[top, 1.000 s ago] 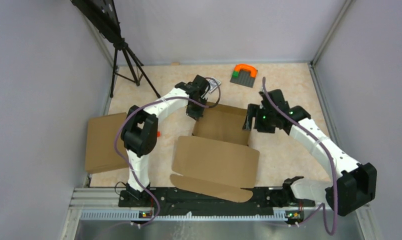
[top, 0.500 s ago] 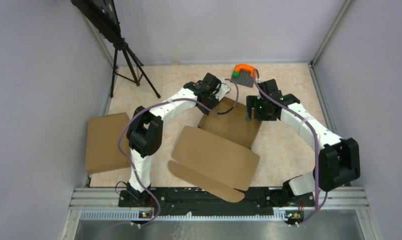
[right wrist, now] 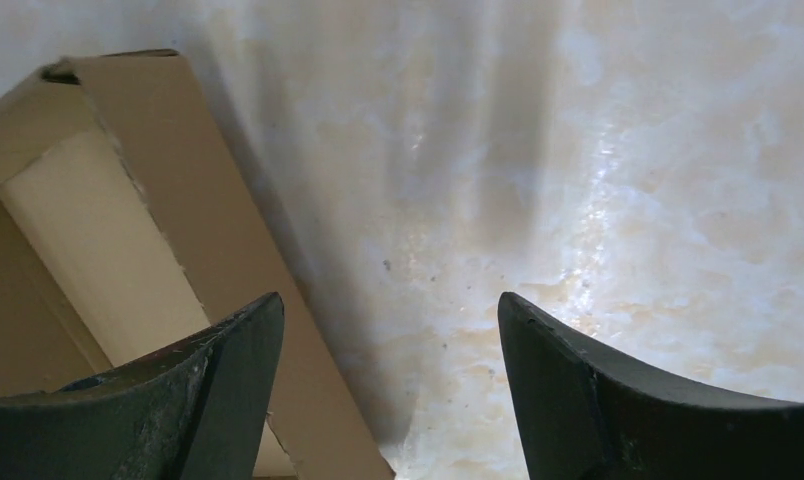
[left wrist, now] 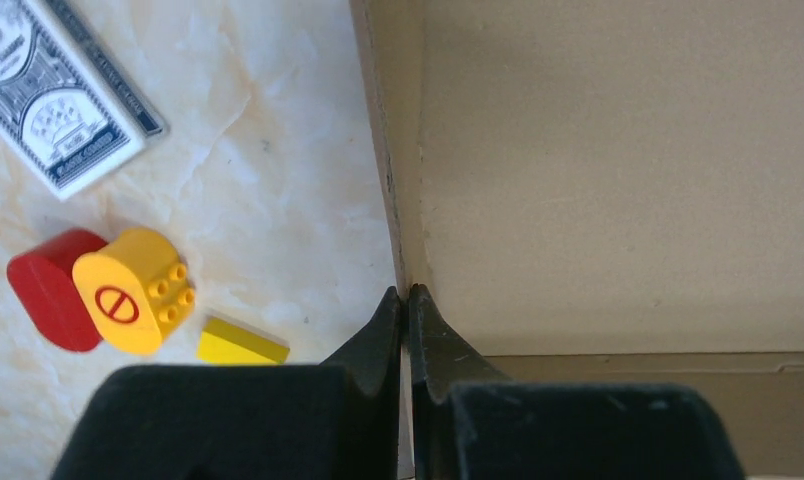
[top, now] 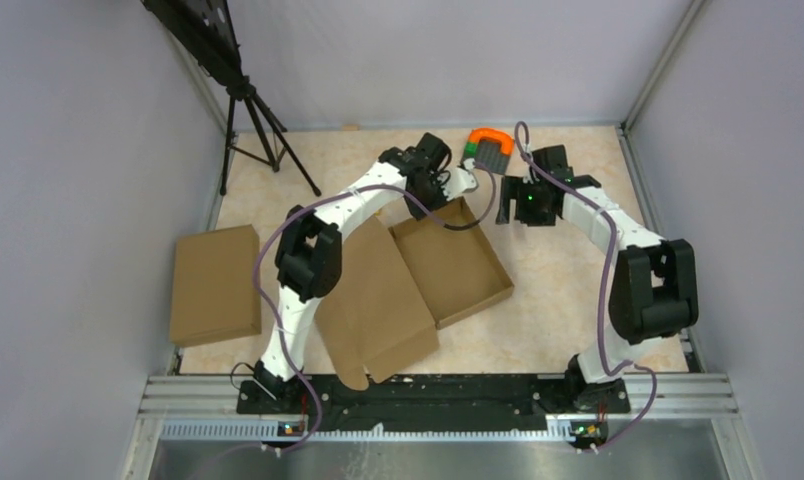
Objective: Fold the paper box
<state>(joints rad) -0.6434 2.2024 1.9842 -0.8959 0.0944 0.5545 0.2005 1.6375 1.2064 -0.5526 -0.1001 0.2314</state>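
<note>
Paper box (top: 456, 262): brown cardboard mailer, mid-desk (top: 568, 290), tray walls raised, lid panel (top: 373, 300) lying flat and unfolded at the tray's left. Swung round within the last second: lid panel formerly along the side nearest the arm bases, now stretching toward the left arm's base. Tray turned roughly on the spot. Judged a repositioning step, bringing the lid round for closing. Lid not yet folded over.

Left gripper (left wrist: 406, 298): pinched shut on the tray's thin wall near a far corner, fingertips meeting over the cardboard edge.

Right gripper (right wrist: 386, 320): spread wide, holding nothing, poised over bare desk just beside the tray's outer wall. Close against the tray's right side a second ago, now drawn off toward the far edge.

Also present: second brown box (top: 215, 285), well apart at left. Playing-card deck (left wrist: 63, 100), red block (left wrist: 46, 290) and yellow brick (left wrist: 138, 290), all near the pinched wall.
</note>
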